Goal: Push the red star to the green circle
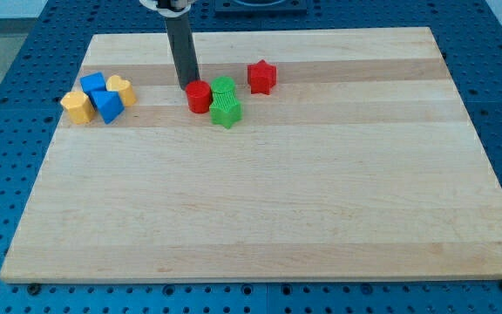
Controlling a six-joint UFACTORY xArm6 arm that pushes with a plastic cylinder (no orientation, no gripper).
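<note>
The red star (261, 77) lies near the view's top, right of centre-left. The green circle (223, 87) sits to its left, a small gap apart, touching a green star (227, 112) just below it. A red cylinder (200, 97) touches the green circle's left side. My tip (187, 85) is at the red cylinder's upper left edge, left of the green circle and well left of the red star.
At the view's left is a cluster: a blue block (93, 84), a blue triangle-like block (107, 105), a yellow heart (121, 90) and a yellow block (77, 106). The wooden board (260, 218) lies on a blue perforated table.
</note>
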